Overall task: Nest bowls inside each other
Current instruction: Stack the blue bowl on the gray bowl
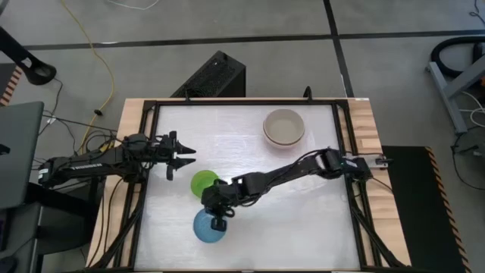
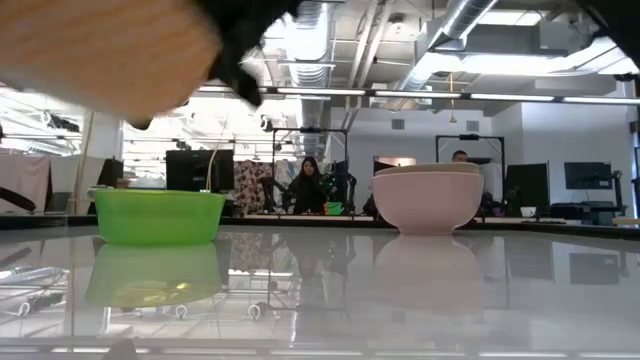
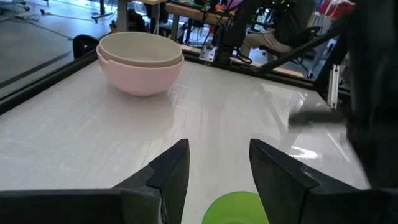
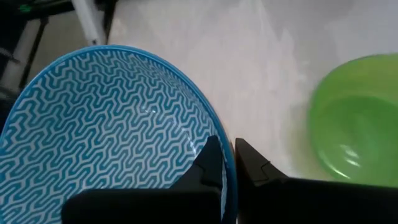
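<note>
A small blue bowl point(image 1: 208, 227) with a zigzag pattern inside point(image 4: 106, 130) is near the table's front edge, and my right gripper point(image 4: 229, 163) is shut on its rim. A small green bowl point(image 1: 203, 182) stands on its base just beyond it. A cream bowl point(image 3: 140, 45) sits nested in a pink bowl point(image 3: 140, 71) at the far right point(image 1: 284, 127). My left gripper point(image 3: 217, 168) waits open at the left point(image 1: 182, 155), pointing across the table, with the green bowl point(image 3: 236, 208) just ahead of it. My right gripper pinches the blue bowl's rim point(image 4: 227, 149) on the side toward the green bowl, one finger point(image 4: 210, 163) inside the bowl and one point(image 4: 250, 164) outside. The fingers slant down from the table's right. In the low view the bowl's blurred underside point(image 2: 100, 50) hangs above the tabletop.
A black frame point(image 1: 345, 152) runs around the white tabletop. Bare surface lies between the green bowl and the pink stack point(image 2: 427, 198). People sit at desks in the room beyond the far edge point(image 2: 305, 185).
</note>
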Controlling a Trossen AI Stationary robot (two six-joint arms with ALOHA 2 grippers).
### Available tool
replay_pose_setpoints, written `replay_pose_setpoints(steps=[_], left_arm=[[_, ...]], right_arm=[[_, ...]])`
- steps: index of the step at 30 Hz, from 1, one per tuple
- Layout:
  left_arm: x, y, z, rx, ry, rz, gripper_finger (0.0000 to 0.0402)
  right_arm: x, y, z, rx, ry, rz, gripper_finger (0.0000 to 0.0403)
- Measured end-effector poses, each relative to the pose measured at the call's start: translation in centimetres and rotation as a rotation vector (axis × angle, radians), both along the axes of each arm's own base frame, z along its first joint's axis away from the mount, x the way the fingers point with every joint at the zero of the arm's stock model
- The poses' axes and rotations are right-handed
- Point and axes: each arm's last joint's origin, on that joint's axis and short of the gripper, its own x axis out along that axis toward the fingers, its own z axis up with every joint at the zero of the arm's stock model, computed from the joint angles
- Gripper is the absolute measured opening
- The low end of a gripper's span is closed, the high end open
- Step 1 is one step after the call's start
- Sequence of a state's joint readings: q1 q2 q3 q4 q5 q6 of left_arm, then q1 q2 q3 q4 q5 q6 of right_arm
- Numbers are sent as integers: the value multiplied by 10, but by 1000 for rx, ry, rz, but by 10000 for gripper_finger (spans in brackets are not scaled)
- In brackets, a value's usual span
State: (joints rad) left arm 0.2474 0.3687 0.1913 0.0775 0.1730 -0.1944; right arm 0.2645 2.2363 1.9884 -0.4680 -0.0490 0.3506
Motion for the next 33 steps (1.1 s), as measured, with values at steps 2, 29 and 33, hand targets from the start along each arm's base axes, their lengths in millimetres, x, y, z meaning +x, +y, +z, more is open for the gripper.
replay_pose_setpoints(steps=[2,29,33], left_arm=[[0,0,0,0,1,0,158],[1,0,-1,-1,5,2,158],[1,0,-1,-1,5,4,158]], right_arm=[[-12,-5,22,-27,-1,20,18],[-268,-254,92,-46,107,-798,19],[-280,-274,81,1,141,-867,19]])
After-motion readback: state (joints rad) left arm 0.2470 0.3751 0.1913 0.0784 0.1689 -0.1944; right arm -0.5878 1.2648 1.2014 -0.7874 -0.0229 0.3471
